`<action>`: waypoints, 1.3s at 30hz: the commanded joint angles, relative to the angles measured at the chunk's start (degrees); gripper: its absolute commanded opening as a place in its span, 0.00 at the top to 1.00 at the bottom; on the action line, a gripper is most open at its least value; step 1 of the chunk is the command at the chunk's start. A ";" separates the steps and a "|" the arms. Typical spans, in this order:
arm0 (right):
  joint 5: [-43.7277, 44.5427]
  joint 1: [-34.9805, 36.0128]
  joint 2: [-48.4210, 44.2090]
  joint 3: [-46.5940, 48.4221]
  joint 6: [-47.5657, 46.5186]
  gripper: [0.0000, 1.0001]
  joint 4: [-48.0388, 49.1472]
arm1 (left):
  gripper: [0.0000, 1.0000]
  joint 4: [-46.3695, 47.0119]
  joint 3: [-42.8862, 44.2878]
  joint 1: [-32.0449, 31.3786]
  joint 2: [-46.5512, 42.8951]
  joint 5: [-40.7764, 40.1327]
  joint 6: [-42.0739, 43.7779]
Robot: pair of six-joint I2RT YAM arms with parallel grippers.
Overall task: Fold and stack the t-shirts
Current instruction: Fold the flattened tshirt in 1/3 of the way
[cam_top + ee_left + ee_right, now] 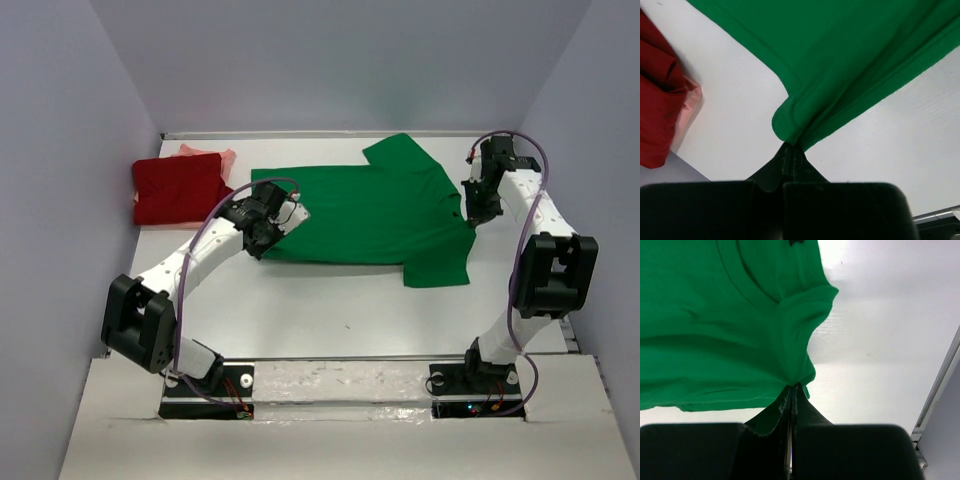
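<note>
Light: bright, even, from overhead; the white table (330,310) looks almost washed out.
Shadows: soft and thin, tucked under the hem of the green shirt (370,215) and beside the red shirt (180,190).
Glare: mild sheen on the table in the right wrist view.
Focus: cloth sharp; the right gripper (791,388), close up, reads dark and soft-edged.

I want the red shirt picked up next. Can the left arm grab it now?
Probably not yet. The left gripper is shut on the green shirt, so it is busy. The red shirt lies close by with only bare table between, so after letting go it likely could.
</note>
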 commanded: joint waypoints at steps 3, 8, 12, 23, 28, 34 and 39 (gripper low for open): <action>-1.51 -0.41 2.92 5.52 -1.18 1.00 -0.22 | 1.00 4.23 4.19 0.01 0.33 -5.87 -1.68; -2.12 -0.41 5.29 7.45 -1.89 1.00 0.48 | 1.00 6.60 5.95 0.01 2.35 -8.07 -2.38; -2.04 -0.41 7.58 9.21 -2.33 1.00 0.13 | 1.00 7.04 7.97 0.01 5.17 -9.21 -2.47; -1.68 -0.41 8.80 10.36 -3.73 1.00 0.66 | 1.00 8.36 11.05 -0.08 8.07 -11.15 -3.17; -2.91 -0.41 11.70 13.51 -3.21 1.00 1.10 | 1.00 10.46 10.18 -0.08 8.24 -12.73 -3.70; -4.67 -0.41 15.84 17.30 -3.03 1.00 0.75 | 1.00 11.96 10.17 -0.08 11.67 -14.75 -3.96; -4.76 -0.41 17.33 18.71 -3.82 1.00 1.01 | 1.00 12.66 11.75 -0.08 16.06 -15.54 -4.49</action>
